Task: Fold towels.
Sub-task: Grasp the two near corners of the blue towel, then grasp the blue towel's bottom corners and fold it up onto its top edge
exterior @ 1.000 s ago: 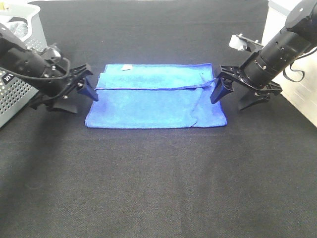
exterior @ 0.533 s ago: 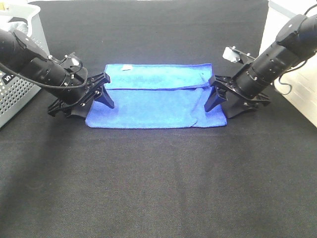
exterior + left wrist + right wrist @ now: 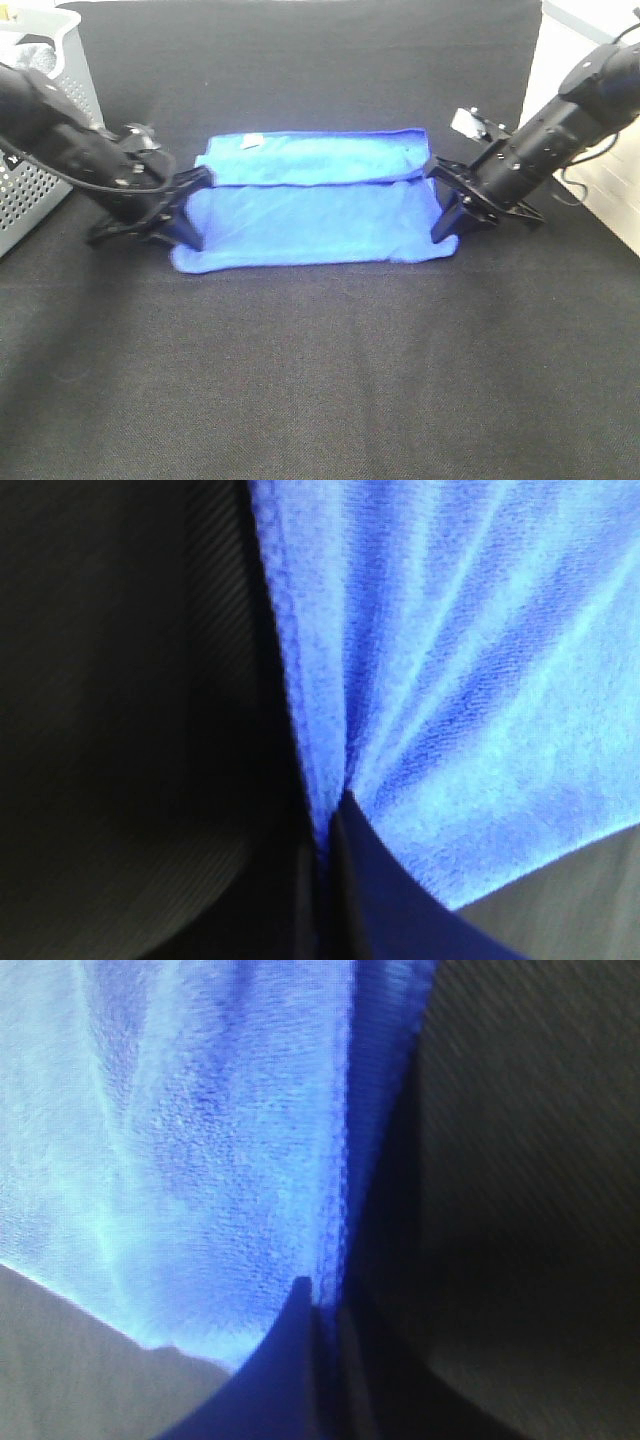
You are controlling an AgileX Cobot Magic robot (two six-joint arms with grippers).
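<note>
A blue towel (image 3: 310,205) lies folded lengthwise on the black table, its near layer lifted a little at both ends. My left gripper (image 3: 188,218) is shut on the towel's left edge; the left wrist view shows the blue cloth (image 3: 450,680) pinched between its fingertips (image 3: 360,880). My right gripper (image 3: 447,215) is shut on the towel's right edge; the right wrist view shows the cloth (image 3: 200,1160) creased into its closed fingertips (image 3: 290,1350).
A grey perforated laundry basket (image 3: 45,120) stands at the far left edge. A white surface (image 3: 580,60) borders the table at the right. The black table cloth (image 3: 320,380) stretches in front of the towel.
Both grippers moved inward and down onto the towel's ends and closed on them. The near layer of the towel now rises slightly at both ends.
</note>
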